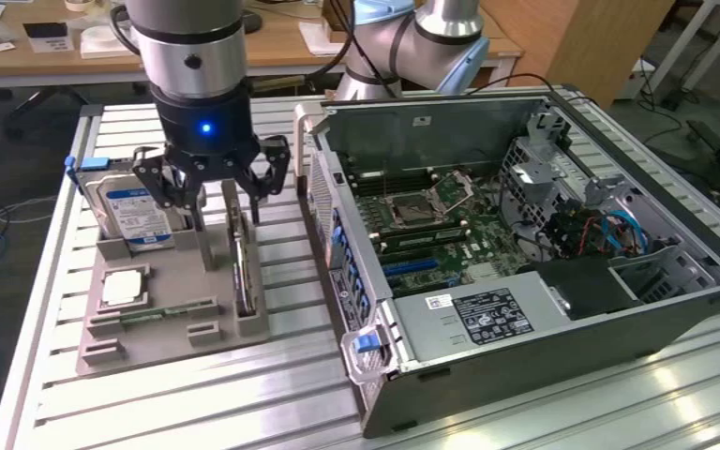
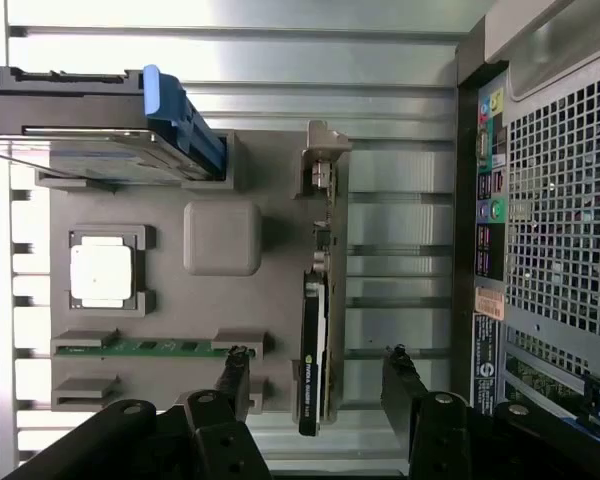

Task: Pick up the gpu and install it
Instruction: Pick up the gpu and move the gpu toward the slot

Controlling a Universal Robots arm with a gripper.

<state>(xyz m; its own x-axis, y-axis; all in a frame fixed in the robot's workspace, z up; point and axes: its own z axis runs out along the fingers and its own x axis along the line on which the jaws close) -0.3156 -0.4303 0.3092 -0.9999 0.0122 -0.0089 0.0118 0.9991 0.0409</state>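
Two fingers (image 1: 260,192) (image 2: 234,372) stood wide open and held nothing, one on each side of the gpu (image 1: 243,267) (image 2: 318,330). In the wrist view a clear gap showed between the card and each fingertip.

The gpu stood on its long edge in a slot of the grey holder (image 1: 191,272) (image 2: 270,200), its silver-grey bracket (image 2: 320,155) at the end away from the fingers. In that same holder sat a hard drive (image 1: 135,211) (image 2: 110,150) with a blue-and-white label, also upright, a square processor (image 1: 123,286) (image 2: 100,272) lying flat, and a narrow green memory stick (image 1: 147,314) (image 2: 140,348).

The holder rested on the slatted metal tabletop (image 1: 273,394) (image 2: 280,50). Just beside it, on the exterior view's right, lay the opened computer case (image 1: 523,234) (image 2: 560,200), its motherboard exposed.
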